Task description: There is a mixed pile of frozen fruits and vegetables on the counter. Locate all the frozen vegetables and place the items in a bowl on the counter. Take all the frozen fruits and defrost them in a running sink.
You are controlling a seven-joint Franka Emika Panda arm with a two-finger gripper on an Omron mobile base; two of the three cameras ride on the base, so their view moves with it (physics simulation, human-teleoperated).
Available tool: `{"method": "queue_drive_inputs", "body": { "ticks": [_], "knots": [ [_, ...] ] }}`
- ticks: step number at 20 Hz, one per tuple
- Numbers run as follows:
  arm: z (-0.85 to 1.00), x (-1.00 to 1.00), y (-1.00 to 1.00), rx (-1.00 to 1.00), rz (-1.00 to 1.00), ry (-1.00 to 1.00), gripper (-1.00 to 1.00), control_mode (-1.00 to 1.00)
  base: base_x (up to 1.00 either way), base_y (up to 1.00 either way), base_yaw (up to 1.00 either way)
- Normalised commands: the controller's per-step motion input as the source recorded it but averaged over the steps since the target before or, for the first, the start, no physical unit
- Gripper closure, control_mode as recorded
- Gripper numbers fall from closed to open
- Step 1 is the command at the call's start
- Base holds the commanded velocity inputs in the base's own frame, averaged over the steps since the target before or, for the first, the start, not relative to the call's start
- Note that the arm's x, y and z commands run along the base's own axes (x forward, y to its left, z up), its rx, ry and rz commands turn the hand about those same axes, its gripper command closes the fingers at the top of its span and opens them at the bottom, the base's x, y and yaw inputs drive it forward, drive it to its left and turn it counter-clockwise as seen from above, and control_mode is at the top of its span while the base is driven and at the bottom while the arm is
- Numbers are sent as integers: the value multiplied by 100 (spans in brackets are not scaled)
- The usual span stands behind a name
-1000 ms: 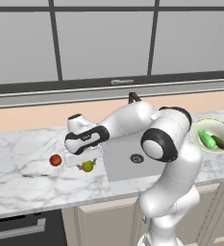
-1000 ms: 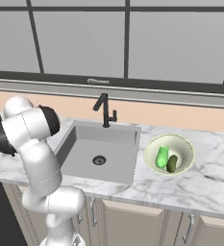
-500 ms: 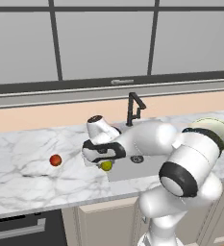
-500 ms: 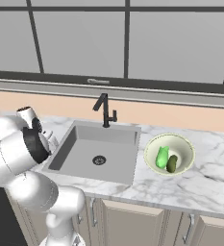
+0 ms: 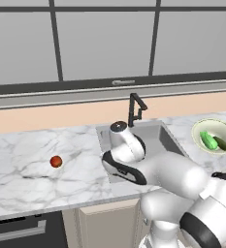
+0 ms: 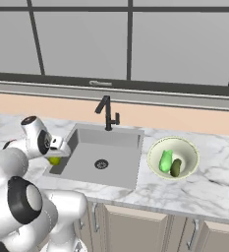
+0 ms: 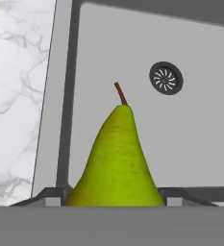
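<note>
End effector (image 6: pixel 56 153) has swung off the worktop (image 5: pixel 32 160) and now sits over the left edge of the sink (image 6: pixel 94 170), base has not shifted with it so both base views are framed as before. A second ago it was down by the yellow-green fruit on the marble beside the red one; now that fruit is in the jaws and only the red one (image 5: pixel 56 161) is left out on the worktop, well left of the basin.

Hand view makes it a pear (image 7: pixel 116 163): fingers pinching its fat lower body from both sides, about half spread around it. Pear is hanging above the basin floor, not touching it, near the left wall, drain (image 7: pixel 166 78) further in.

Orientation: long axis runs across the end effector's pointing direction, roughly level, stem towards the back of the sink. Bulb end is at the fingers.

Bowl (image 6: pixel 191 150) on the worktop right of the sink holds both vegetables, light green one (image 6: pixel 165 161) and dark cucumber (image 6: pixel 175 168), side by side. So veg half looks done; first fruit is about at drop position, red one to go. Can't see any water running from the faucet (image 6: pixel 106 111).
</note>
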Motion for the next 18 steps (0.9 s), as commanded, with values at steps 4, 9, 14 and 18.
{"method": "queue_drive_inputs", "body": {
  "ticks": [4,9,14,18],
  "knots": [
    [-27,29,-45,0,-6,4,100,-100,0,0,0],
    [-11,45,-53,0,-8,-2,100,-100,0,0,0],
    [-3,71,-28,1,-8,2,100,-100,0,0,0],
    [-9,75,-6,0,-9,14,100,-100,0,0,0]
  ]
}}
